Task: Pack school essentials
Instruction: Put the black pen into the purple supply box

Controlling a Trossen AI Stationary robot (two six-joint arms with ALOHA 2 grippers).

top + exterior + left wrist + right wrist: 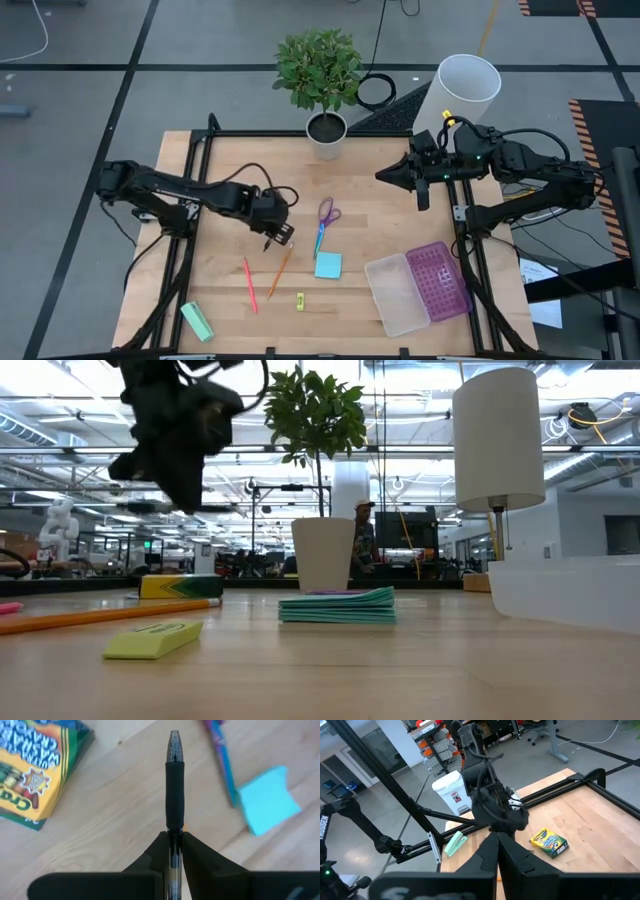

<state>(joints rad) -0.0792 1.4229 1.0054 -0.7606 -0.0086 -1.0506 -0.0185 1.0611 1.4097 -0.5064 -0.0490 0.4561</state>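
Nearest to us along the front of the table (pixel 220 150) lie a mint-green block (pixel 197 321) at the left corner, a tiny yellow piece (pixel 299 301) in the middle, and, at the right, an open clear case (pixel 398 293) with a purple tray (pixel 438 281) just beside it. A little farther in we see the red pencil (pixel 249 284) and the orange pencil (pixel 280 272) side by side, and next to them the light-blue sticky-note pad (pixel 328 265). The purple-handled scissors (pixel 322 226) lie just beyond the pad, handles pointing away from us.

Above the pencils hangs our left claw (pixel 277 238). The left wrist view shows its two fingers pressed tight on the black pen (pixel 174 795), which juts forward from between them, lifted off the wood. To the left of it in that view lies the crayon box (pixel 37 770), flat on the table, apart from the pad.

Farther back, our right claw (pixel 384 175) hovers over the right rear of the table, fingers brought together with nothing between them. At the rear edge stands a potted plant (pixel 322 82), and beyond the table a white cylinder (pixel 457 95).
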